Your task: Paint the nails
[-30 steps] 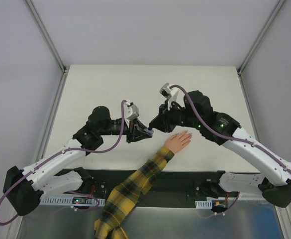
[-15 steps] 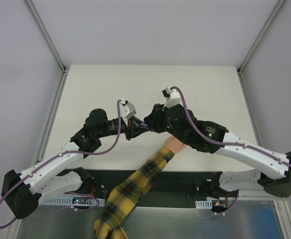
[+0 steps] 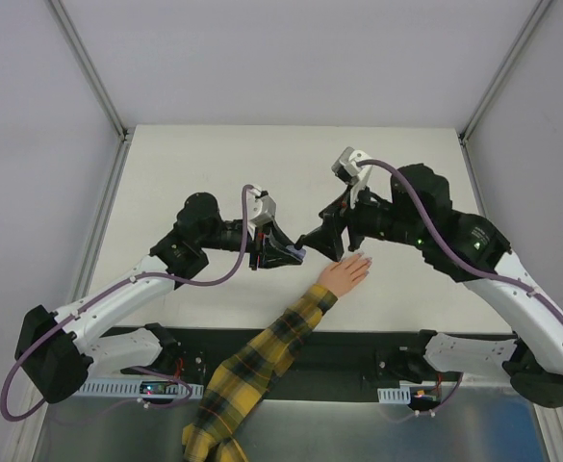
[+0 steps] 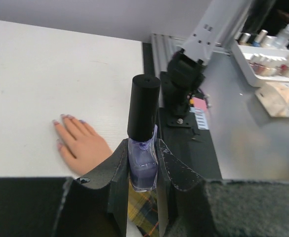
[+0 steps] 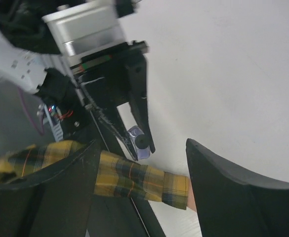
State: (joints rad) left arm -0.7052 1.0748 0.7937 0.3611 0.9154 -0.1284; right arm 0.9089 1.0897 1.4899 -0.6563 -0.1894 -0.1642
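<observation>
Gripping the purple bottle [image 4: 143, 170] with the left gripper [image 4: 140, 148] closed on its glass, we are aiming its dark cap [image 4: 144, 106], along the bottle's long axis, at the right gripper [image 3: 315, 239], which is gaping wide and empty just beside it. The nails [image 4: 64, 117] are lying flat on the table [image 4: 45, 64], just nearward of both grippers and closer to the right arm.

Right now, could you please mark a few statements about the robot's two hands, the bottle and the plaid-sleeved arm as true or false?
1. The left hand is shut on the purple bottle. True.
2. The dark cap has been taken off the bottle. False: it sits on the bottle's neck.
3. The right hand grips a brush. False: it is open and empty.
4. The peach hand lies flat on the table, nails up. True.
</observation>
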